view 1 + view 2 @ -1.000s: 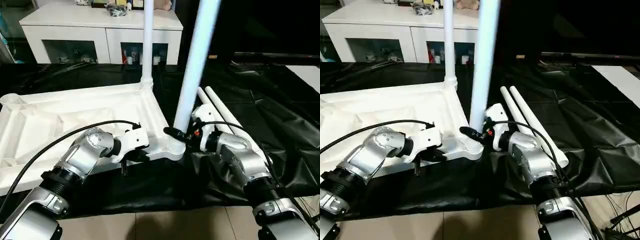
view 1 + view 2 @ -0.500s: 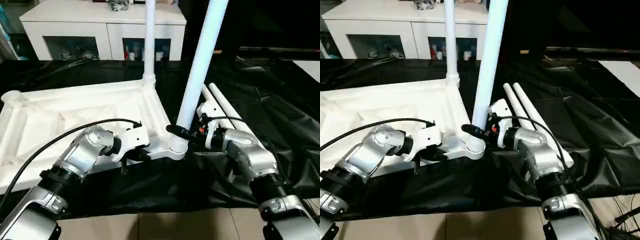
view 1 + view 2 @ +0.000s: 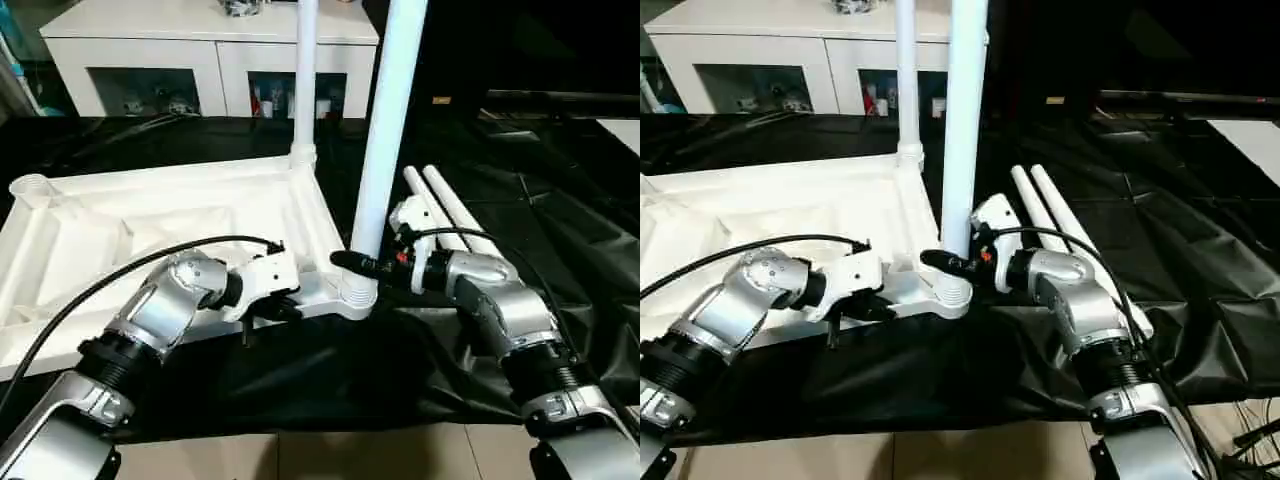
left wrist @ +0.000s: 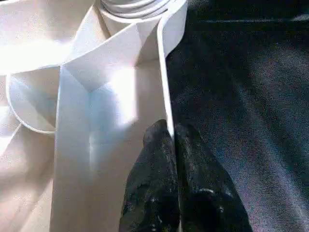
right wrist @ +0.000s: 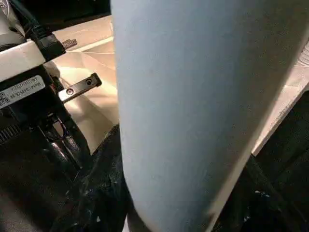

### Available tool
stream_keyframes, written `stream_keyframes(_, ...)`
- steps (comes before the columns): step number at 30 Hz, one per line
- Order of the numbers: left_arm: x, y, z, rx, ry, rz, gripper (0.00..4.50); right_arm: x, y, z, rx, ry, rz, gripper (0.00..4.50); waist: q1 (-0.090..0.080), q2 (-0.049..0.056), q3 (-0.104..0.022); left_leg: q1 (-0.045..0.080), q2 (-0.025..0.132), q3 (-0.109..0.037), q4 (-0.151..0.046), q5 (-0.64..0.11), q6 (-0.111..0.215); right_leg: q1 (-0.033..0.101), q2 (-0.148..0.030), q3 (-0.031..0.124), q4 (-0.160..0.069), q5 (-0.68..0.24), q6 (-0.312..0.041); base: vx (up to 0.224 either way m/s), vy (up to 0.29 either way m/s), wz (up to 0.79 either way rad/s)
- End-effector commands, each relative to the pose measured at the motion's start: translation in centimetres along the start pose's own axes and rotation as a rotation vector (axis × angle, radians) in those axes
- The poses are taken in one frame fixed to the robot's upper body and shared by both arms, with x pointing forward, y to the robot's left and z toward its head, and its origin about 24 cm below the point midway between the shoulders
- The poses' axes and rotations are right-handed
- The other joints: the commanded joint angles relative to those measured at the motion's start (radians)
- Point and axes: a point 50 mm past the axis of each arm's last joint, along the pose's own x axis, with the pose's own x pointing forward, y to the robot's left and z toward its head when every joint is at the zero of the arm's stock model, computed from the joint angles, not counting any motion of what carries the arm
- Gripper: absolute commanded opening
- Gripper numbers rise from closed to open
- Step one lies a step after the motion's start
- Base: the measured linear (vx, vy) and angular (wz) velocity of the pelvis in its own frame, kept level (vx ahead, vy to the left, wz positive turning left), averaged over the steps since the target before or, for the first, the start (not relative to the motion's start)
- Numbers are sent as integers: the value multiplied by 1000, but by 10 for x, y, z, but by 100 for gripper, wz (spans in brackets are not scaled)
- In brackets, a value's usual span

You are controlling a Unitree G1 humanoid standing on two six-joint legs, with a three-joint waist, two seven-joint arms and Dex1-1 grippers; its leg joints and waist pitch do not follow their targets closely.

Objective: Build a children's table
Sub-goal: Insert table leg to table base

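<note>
The children's table's white tabletop [image 3: 150,225] lies underside up on the black sheet. One white leg [image 3: 305,80] stands upright in its far right corner. A second leg [image 3: 385,130] stands in the near right corner socket [image 3: 357,297], leaning slightly right. My right gripper [image 3: 362,266] is shut on this leg just above the socket; the leg's tube [image 5: 193,111] sits between its fingers. My left gripper [image 4: 169,134] is shut on the tabletop's thin near rim [image 4: 164,77], just left of that socket. Two loose legs [image 3: 445,210] lie side by side on the sheet behind my right forearm.
A white cabinet with glass doors [image 3: 200,50] stands behind the black-sheeted work table [image 3: 560,180]. The table's front edge runs just below my forearms, with tiled floor [image 3: 300,455] beyond it. A black cable [image 3: 120,280] arcs over my left forearm.
The leg in my right gripper now leans slightly less to the right in the socket. My left gripper keeps its hold on the rim. The camera has shifted a little.
</note>
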Motion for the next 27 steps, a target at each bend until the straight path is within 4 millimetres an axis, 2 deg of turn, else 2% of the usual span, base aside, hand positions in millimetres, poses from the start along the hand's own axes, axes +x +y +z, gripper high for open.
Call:
stream_keyframes(1,5,-8,-12,3,87,-47,0,-6,-3,-21,51,73,-53,184,1,9,-39,7,47,-13,-68,-293,1,31,-70,51,-62,-218,-211,0,0,0)
stream_keyframes(9,5,-7,-12,0,88,-48,0,-25,-13,-42,150,58,-180,184,1,10,-41,7,46,-13,-67,-293,4,33,-69,50,-61,-208,-217,0,0,0)
stream_keyframes(10,5,-7,-12,0,88,-48,0,-28,-14,-46,164,58,-197,184,1,12,-41,8,46,-13,-67,-296,2,33,-69,49,-62,-209,-217,0,0,0)
stream_keyframes(12,5,-8,-13,1,90,-50,0,-29,-13,-50,178,55,-208,184,1,12,-41,8,46,-13,-66,-300,2,33,-70,50,-63,-213,-217,0,0,0)
stream_keyframes(13,5,-7,-13,1,90,-50,0,-30,-13,-52,185,55,-217,184,3,19,-42,10,46,-14,-66,-296,1,34,-70,50,-61,-201,-219,0,0,0)
stream_keyframes(14,5,-7,-13,1,90,-49,0,-31,-13,-54,189,56,-224,184,1,14,-43,9,46,-13,-65,-289,2,34,-67,49,-59,-179,-224,0,0,0)
stream_keyframes(16,5,-7,-13,1,91,-49,0,-33,-12,-57,194,58,-230,184,2,14,-43,8,45,-13,-65,-286,3,36,-67,49,-58,-171,-228,0,0,0)
stream_keyframes(17,6,-7,-13,1,90,-49,0,-34,-11,-60,197,60,-233,184,3,20,-43,7,44,-14,-64,-285,3,37,-68,49,-57,-169,-229,0,0,0)
stream_keyframes(18,6,-6,-12,2,90,-47,0,-35,-10,-63,203,61,-237,184,1,18,-41,8,45,-13,-66,-297,2,35,-67,48,-60,-180,-227,0,0,0)
stream_keyframes(23,5,-5,-13,3,92,-42,0,-36,-4,-71,224,52,-258,184,2,22,-42,10,44,-15,-67,-326,-3,34,-68,48,-65,-231,-214,0,0,0)
stream_keyframes(27,4,-5,-13,4,95,-43,0,-34,0,-72,215,54,-246,184,3,23,-43,10,45,-16,-67,-319,-4,35,-66,48,-62,-200,-217,0,0,0)
